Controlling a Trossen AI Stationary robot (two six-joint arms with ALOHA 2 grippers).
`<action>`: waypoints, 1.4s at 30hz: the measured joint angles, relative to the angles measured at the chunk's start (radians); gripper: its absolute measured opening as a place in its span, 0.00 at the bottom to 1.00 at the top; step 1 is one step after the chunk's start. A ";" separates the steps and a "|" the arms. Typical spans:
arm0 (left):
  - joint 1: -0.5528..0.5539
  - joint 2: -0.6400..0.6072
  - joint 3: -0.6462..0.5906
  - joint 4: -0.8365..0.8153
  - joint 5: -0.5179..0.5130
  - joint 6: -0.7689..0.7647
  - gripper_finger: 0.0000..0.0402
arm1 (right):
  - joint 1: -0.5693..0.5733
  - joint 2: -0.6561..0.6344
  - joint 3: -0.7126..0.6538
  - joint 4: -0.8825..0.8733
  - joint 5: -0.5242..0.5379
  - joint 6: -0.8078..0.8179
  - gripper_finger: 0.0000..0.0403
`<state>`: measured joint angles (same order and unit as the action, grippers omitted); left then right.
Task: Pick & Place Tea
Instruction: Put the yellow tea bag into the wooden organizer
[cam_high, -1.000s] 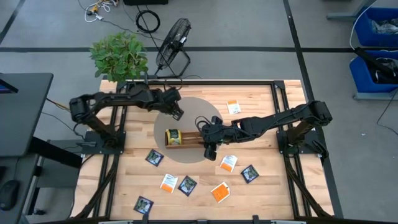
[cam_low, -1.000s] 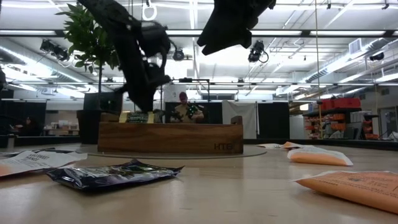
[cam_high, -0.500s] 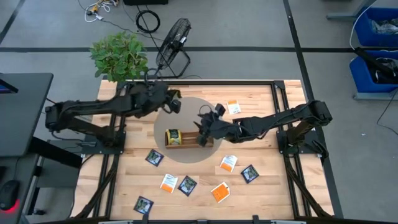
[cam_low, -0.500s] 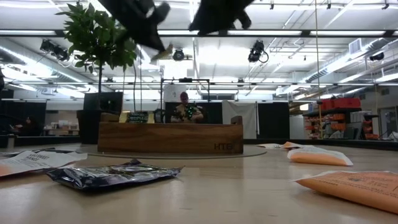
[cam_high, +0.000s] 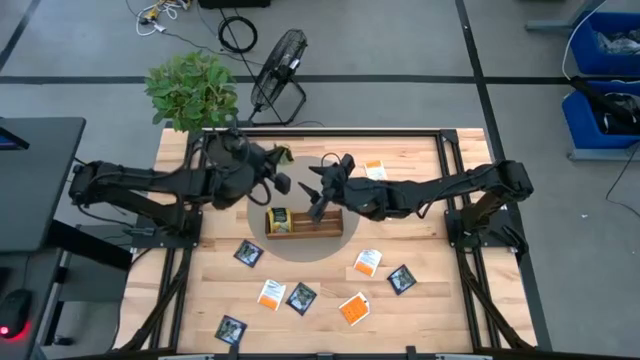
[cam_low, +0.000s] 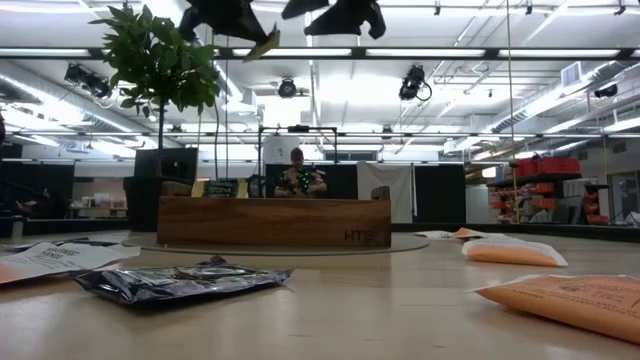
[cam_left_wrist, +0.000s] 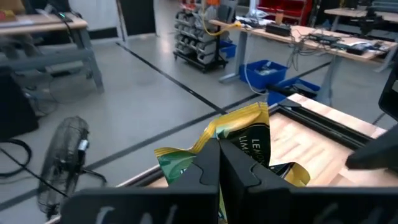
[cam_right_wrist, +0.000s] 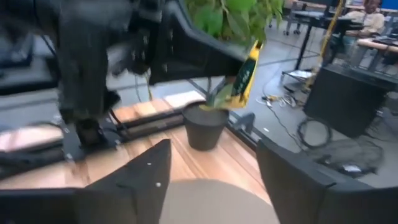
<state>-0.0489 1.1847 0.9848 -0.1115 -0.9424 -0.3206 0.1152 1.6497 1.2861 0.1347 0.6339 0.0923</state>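
While sachets lie loose around it, wooden tray (cam_high: 302, 221) awaits tea | left gripper (cam_high: 279, 170) behind tray, raised, fingers pinching yellow-green sachet (cam_left_wrist: 247, 138) to carry it | right gripper (cam_high: 322, 188) above tray, fingers spread, empty

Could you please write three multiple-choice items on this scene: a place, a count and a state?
1. The sachet in the wooden tray sits at: A the end nearer the left arm; B the middle; C the end nearer the right arm.
2. Orange-and-white sachets on the table: A two; B four; C six.
3. The left gripper is: A open, empty; B shut on a yellow-green sachet; C shut on a navy sachet.
Key: A, seen in the high view; B, four lie loose; B, the left wrist view shows fingers pinching it.
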 joint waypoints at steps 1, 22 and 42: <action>-0.011 0.000 0.000 0.003 -0.017 0.009 0.00 | -0.003 0.000 0.000 0.022 -0.007 0.000 0.65; -0.074 0.006 -0.001 0.211 -0.070 0.098 0.00 | -0.047 0.000 0.000 0.215 -0.075 0.051 0.69; -0.074 0.007 -0.001 0.272 0.000 0.108 0.00 | -0.062 0.000 0.000 0.231 -0.078 0.064 0.44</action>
<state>-0.1230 1.1915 0.9836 0.1608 -0.9425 -0.2123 0.0536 1.6497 1.2861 0.3660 0.5561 0.1562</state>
